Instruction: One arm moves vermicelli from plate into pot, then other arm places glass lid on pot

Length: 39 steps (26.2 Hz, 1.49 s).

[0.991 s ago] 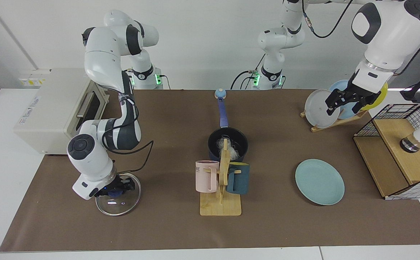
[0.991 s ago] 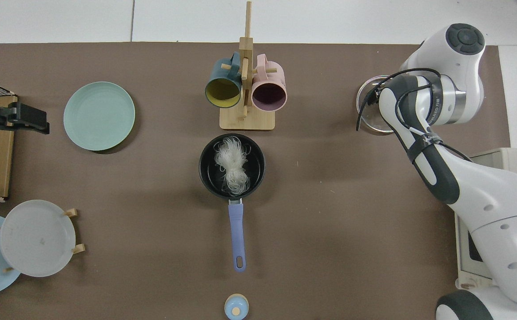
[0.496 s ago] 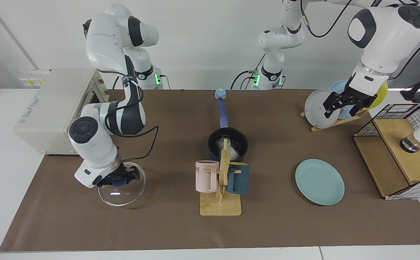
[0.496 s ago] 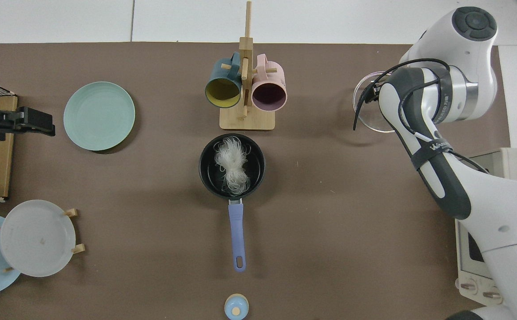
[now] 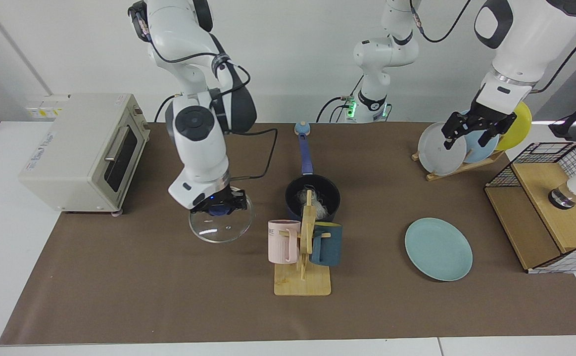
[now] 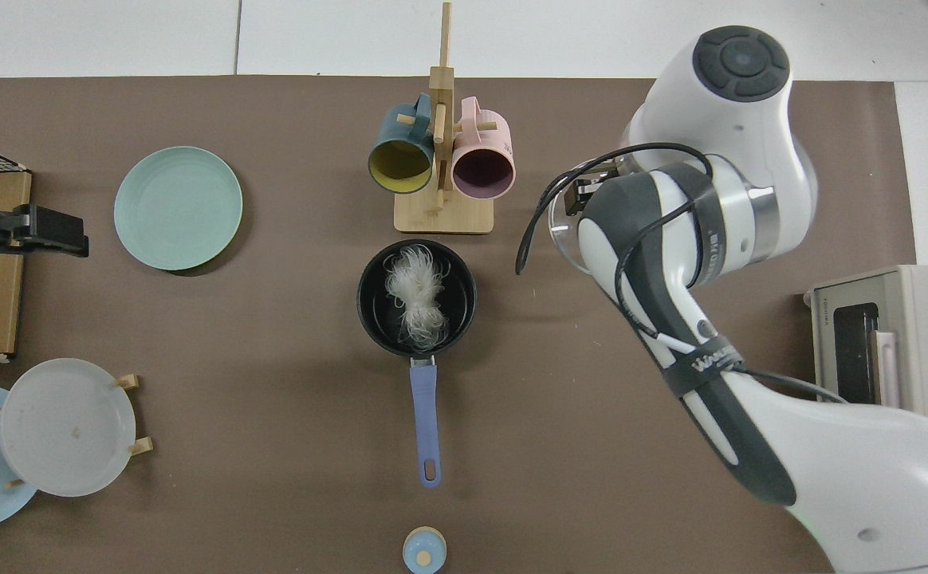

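Your right gripper (image 5: 220, 204) has the glass lid (image 5: 221, 225) pinched by its knob, in the air beside the pot (image 5: 312, 198); vermicelli (image 6: 414, 296) is already in. Left gripper (image 5: 473, 129) waits spread by the rack. Careful, the lid could clip the mug stand (image 5: 304, 247) when lowering

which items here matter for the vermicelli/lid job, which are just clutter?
Job:
- vermicelli, inside the pot
- glass lid, held by the right gripper
- plate, bare
- left gripper, waiting by the rack plates

Clutter:
- toaster oven
- mug stand
- plate rack
- wire basket
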### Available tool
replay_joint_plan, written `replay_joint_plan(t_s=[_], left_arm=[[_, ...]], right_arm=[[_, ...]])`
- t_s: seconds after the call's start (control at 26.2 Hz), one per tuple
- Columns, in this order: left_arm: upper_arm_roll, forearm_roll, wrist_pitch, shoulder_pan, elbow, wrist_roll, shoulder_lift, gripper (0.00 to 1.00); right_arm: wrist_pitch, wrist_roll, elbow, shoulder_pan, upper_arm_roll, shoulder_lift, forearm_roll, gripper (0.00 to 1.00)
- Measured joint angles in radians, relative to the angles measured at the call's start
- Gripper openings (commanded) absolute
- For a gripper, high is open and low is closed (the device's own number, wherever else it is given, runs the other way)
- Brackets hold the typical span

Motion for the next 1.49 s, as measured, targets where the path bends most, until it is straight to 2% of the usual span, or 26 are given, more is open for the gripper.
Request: replay_joint_plan(t_s=[0.15,0.42,0.61,0.88,1.11,1.18,1.49], left_arm=[[0.061,0.0,0.022,-0.075,-0.045,-0.001,-0.03,1.0],[0.078,0.0,0.046,-0.084,-0.07,0.006,-0.045,1.0],[0.078,0.0,0.046,-0.062,-0.071,0.023,-0.046,1.0],[0.057,0.0,0.047,-0.034,-0.071,0.028,-0.048,1.0],[-0.071,0.0,0.048,0.092,-0.072,0.028,-0.048,1.0],[-0.094,0.0,0.051,0.116,-0.072,0.028,-0.048,1.0],[-0.102,0.0,0.058,0.125,-0.072,0.028,-0.048,1.0]], right_arm=[[0.001,0.137,-0.04,0.092,0.003,-0.038,0.0,0.0],[0.066,0.347,-0.074,0.234,0.003,-0.05,0.0,0.0],[0.143,0.438,-0.109,0.295,0.002,-0.039,-0.001,0.0],[0.162,0.439,-0.111,0.334,0.001,-0.009,-0.005,0.0],[0.174,0.441,-0.111,0.357,0.0,0.013,-0.006,0.0],[0.184,0.441,-0.11,0.358,0.0,0.021,-0.006,0.0],[0.189,0.441,-0.104,0.361,-0.001,0.041,-0.008,0.0]])
